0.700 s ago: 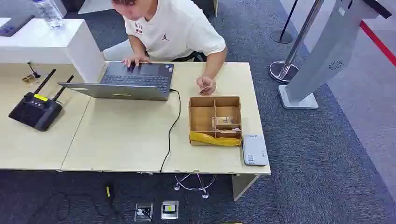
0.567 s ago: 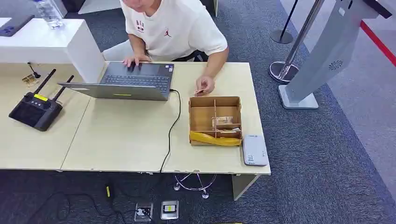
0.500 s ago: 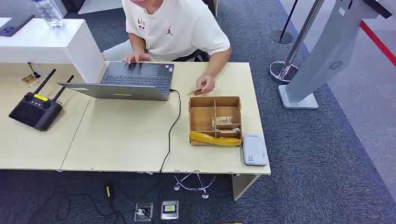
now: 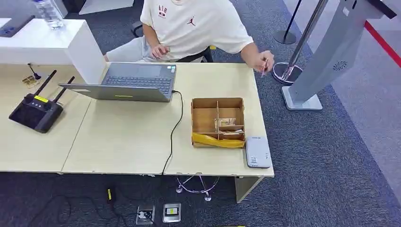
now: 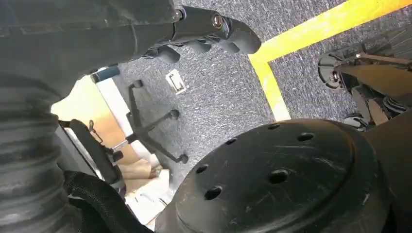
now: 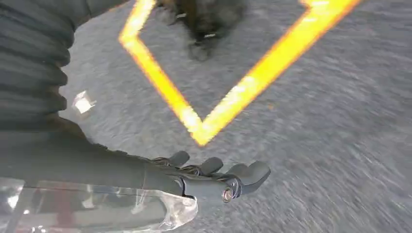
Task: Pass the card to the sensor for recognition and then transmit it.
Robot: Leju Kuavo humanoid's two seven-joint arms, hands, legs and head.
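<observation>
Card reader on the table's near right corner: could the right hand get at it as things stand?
Probably yes. The card reader lies flat at the table's near edge with only the wooden box beside it; the right hand hangs empty over the floor.

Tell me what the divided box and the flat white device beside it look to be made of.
Divided box: thin, unfinished wood or stiff board, judging by its matte tan colour and slotted partitions. White device: probably smooth moulded plastic, judging by its rounded corners and even pale surface.
</observation>
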